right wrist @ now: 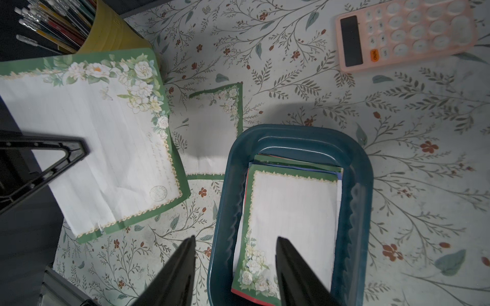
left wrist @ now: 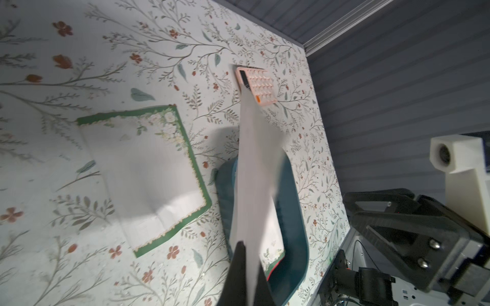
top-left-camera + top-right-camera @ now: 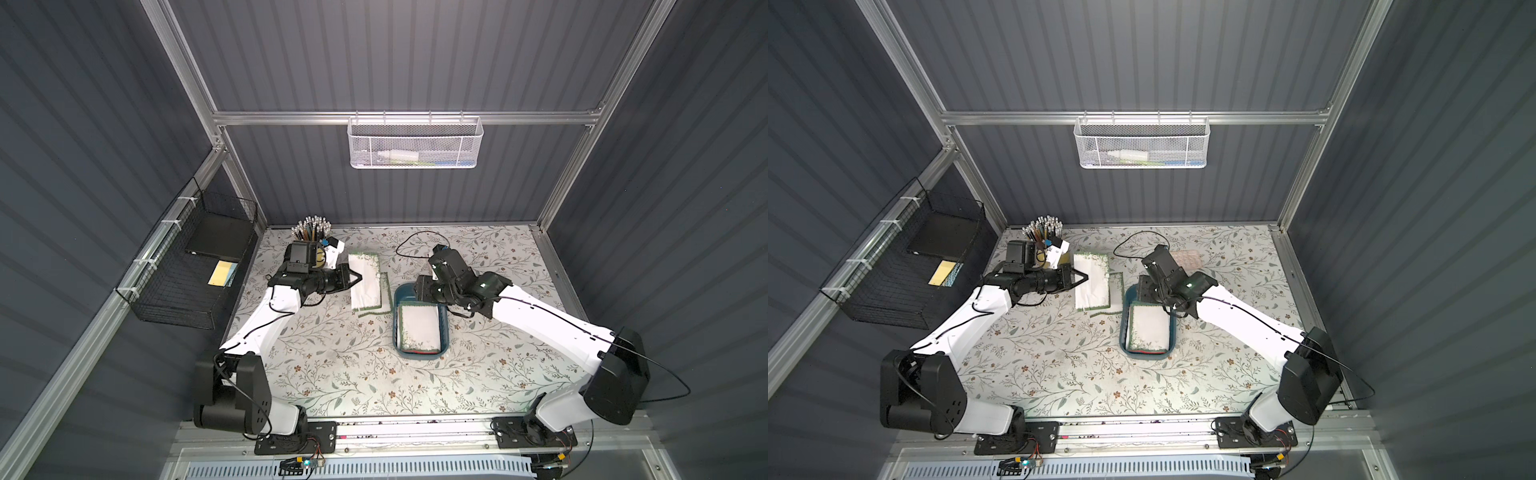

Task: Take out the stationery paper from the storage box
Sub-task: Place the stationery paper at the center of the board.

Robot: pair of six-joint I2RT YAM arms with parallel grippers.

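- Left gripper (image 3: 359,279): black triangular fingers pressed together on a thin white letter sheet (image 1: 106,145). The sheet has faint ruled lines, a green border with white roses, and creases near the pinched edge.
- The letter sheet is out of the tray and lies to the tray's left. It partly overlaps a second sheet (image 1: 212,132) of the same green-bordered kind, which lies flat on the table. I cannot tell whether the gripped sheet's free edge rests on anything.
- Right gripper (image 1: 236,238): black fingers stand partly spread and hold nothing. It hangs over the far end of the tray; in the right wrist view one finger appears just outside the tray wall and the other over the top sheet inside.
- Storage tray (image 1: 291,132): shallow dark teal plastic, rectangular with rounded corners, glossy, with scalloped inner walls.
- The tray holds a stack of sheets (image 1: 291,212). The top one is white with a green floral border, and red, blue and green edges show beneath it.
- Around them: a floral-print table covering (image 1: 397,159), a pink calculator (image 1: 405,34) with round keys beyond the tray, and a yellow cup (image 1: 114,31) of pens behind the gripped sheet.
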